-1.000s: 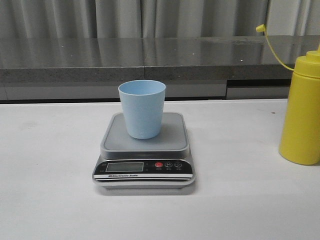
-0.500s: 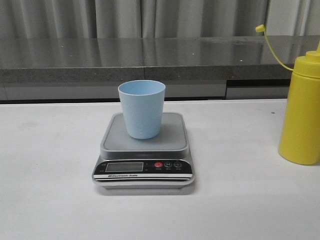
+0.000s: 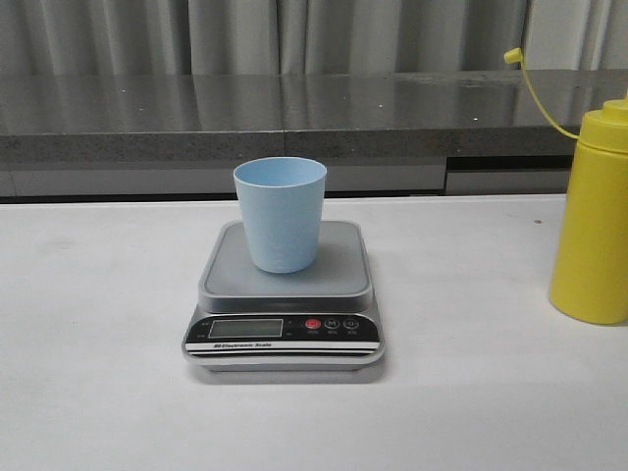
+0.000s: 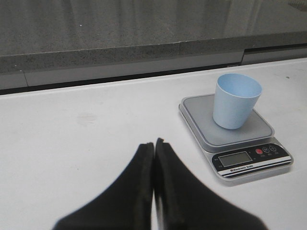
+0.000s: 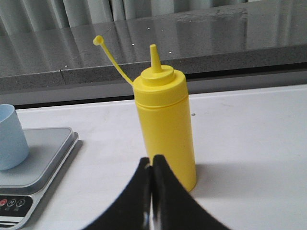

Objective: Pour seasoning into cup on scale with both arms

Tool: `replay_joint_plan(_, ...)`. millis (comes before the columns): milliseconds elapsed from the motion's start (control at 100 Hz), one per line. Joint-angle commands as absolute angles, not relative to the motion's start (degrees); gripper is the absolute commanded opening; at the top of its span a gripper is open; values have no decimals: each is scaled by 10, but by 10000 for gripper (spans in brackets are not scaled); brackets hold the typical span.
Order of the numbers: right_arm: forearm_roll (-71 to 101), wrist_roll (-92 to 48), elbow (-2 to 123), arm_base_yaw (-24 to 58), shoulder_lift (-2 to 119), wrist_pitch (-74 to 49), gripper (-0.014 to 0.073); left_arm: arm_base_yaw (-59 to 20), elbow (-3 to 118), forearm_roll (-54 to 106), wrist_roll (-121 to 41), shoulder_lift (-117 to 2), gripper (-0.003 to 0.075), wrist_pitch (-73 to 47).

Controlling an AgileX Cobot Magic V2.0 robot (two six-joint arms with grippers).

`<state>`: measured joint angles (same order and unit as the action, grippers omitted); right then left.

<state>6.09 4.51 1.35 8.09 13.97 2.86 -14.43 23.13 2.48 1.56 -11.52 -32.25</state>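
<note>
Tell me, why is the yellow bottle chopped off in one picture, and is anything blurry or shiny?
Front view: the yellow bottle sits at the frame's right edge, so it is cropped. Right wrist view: the whole bottle shows, but the shut right claw looks dark and soft-edged. Left wrist view: the left claw is a similar dark shape, and the cup is sharp. The grey ledge shows faint shiny reflections.

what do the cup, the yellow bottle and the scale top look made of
Cup: likely plastic, matte pale blue, thin even rim. Yellow bottle: soft-looking plastic, slight sheen, moulded nozzle and thin tethered cap. Scale top: satin silver-grey, metal or painted plastic, unclear; front panel glossy black.
</note>
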Motion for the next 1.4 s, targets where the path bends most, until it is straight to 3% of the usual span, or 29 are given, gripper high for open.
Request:
replay_joint_plan(0, 60, 46, 30, 77, 144, 79, -58, -145, 245, 31, 21, -120, -20, -279)
replay_joint_plan(470, 60, 46, 22, 75, 139, 105, -58, -145, 245, 31, 21, -120, -20, -279)
replay_joint_plan(620, 44, 45, -7, 30, 95, 147, -58, -145, 245, 31, 21, -120, -20, -279)
replay_joint_plan(970, -22, 69, -6, -22, -22, 38, -58, -145, 245, 31, 21, -120, -20, -279)
replay_joint_plan(1390, -33, 76, -6, -23, -20, 24, -58, -145, 245, 31, 21, -121, -20, -279)
